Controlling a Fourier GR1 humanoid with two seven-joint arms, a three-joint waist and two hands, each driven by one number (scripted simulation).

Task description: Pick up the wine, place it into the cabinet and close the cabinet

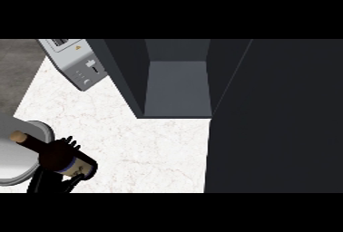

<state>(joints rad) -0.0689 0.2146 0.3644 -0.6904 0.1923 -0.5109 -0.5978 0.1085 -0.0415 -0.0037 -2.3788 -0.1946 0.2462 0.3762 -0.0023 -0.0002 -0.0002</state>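
At eight o'clock on the white counter (134,140), the robot's left hand (69,144) is curling round the tilted wine bottle (55,155), cork over a grey plate (13,168), likely readying it for the open cabinet (178,90) at twelve o'clock, whose door (275,122) is standing wide at three o'clock to admit it.

counter (134,145): white marble | toaster (77,63): far left corner | cabinet (178,86): open, far side | grey plate (20,158): left edge
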